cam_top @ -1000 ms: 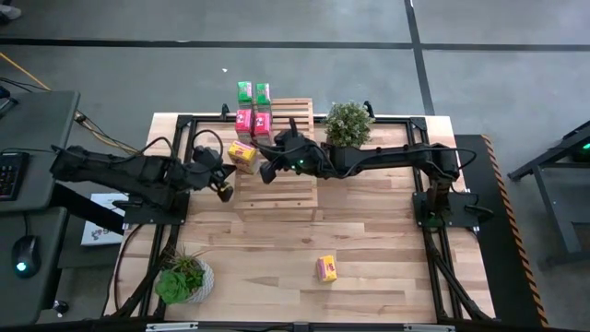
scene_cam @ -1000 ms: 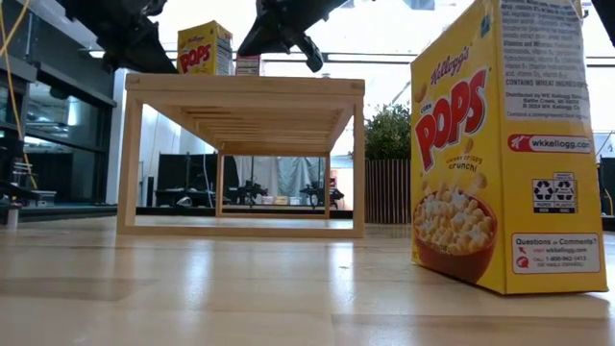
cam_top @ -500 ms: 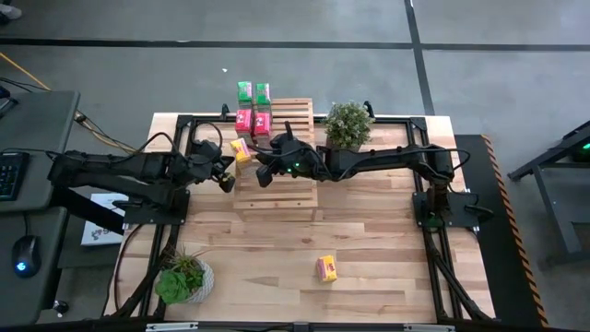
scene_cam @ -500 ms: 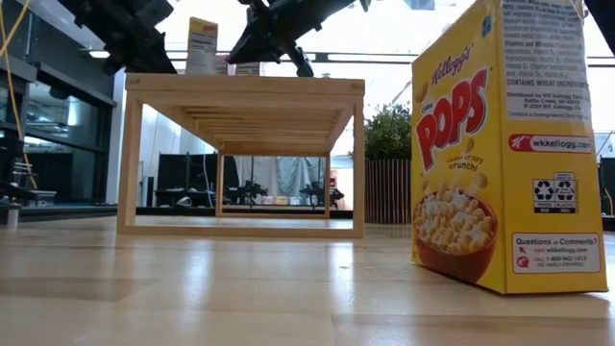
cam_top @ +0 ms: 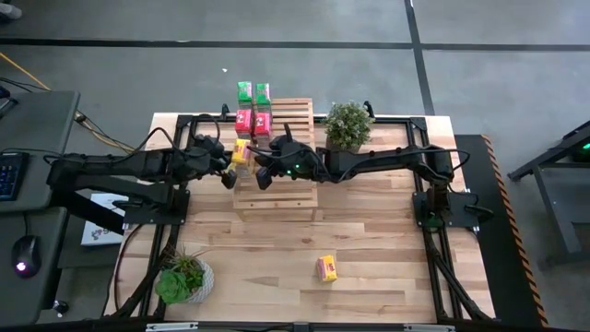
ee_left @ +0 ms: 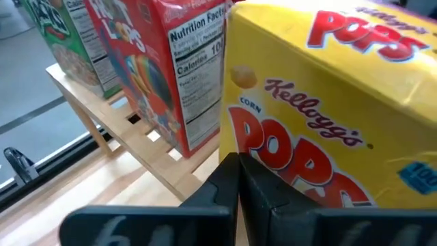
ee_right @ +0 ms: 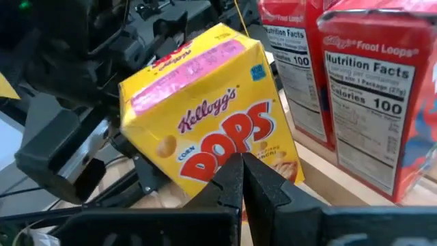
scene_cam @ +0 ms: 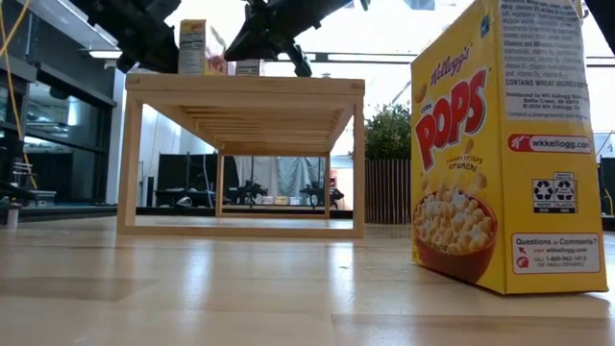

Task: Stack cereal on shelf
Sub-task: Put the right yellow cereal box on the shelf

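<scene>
The yellow Corn Pops box (cam_top: pixel 241 153) has shifted up-frame toward the red boxes (cam_top: pixel 253 121) — on the shelf (cam_top: pixel 281 184), wedged between both pressed-together claws: left claw (cam_top: pixel 228 171), right claw (cam_top: pixel 262 164).

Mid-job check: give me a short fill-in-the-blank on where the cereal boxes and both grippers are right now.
1. The yellow Pops box on the shelf sits between the left gripper and the ____ gripper.
2. Both grippers' fingers are ____.
3. The boxes beside the two green boxes on the shelf are ____ in colour.
4. A second yellow box stands on the ____, away from the shelf.

Missing words: right; shut; red; table
</scene>
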{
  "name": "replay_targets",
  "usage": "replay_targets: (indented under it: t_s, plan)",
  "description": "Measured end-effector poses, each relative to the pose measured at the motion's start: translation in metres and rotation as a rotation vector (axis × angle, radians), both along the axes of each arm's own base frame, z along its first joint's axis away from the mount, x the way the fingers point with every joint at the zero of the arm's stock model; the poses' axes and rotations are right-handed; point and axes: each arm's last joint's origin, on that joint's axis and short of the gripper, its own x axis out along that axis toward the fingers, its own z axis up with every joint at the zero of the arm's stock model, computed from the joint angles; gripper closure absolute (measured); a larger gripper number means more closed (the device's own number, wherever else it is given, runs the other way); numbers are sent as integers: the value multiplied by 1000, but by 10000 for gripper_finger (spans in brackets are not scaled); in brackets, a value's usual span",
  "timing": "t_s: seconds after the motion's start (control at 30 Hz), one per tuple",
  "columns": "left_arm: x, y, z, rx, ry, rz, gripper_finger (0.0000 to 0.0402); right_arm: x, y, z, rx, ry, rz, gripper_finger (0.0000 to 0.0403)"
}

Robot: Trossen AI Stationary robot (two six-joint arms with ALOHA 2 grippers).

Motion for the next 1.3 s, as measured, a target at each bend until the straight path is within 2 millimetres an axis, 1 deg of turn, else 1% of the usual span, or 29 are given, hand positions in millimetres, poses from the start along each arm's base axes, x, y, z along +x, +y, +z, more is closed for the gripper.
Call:
replay_targets:
  t_s: [0.13, 0.3, 0.43, 0.57, 0.7, 0.87, 1.07, 1.3]
  plan:
    - [-2, 0, 0, -1, 10, -4, 401, -1, 0, -2, -28, 27, 11, 403]
    - [-20, 0, 6, -5, 12, 20, 402, -7, 0, -5, -27, 120, 13, 403]
    - [-37, -1, 13, -45, -65, 52, 402, -17, -1, -1, -47, 198, 23, 403]
    - [-46, -3, 17, -98, -148, 60, 401, -23, 0, 7, -71, 205, 35, 403]
    - [-45, -6, 19, -148, -186, 9, 401, -22, 0, 12, -82, 163, 63, 403]
    - [-31, -10, 17, -230, -195, -109, 402, -17, 0, 16, -80, 99, 67, 403]
    - [-20, -10, 9, -280, -168, -86, 401, -17, 0, 14, -85, 109, 67, 403]
    - [-18, -11, 8, -304, -166, -87, 401, -18, 0, 12, -111, 146, 79, 403]
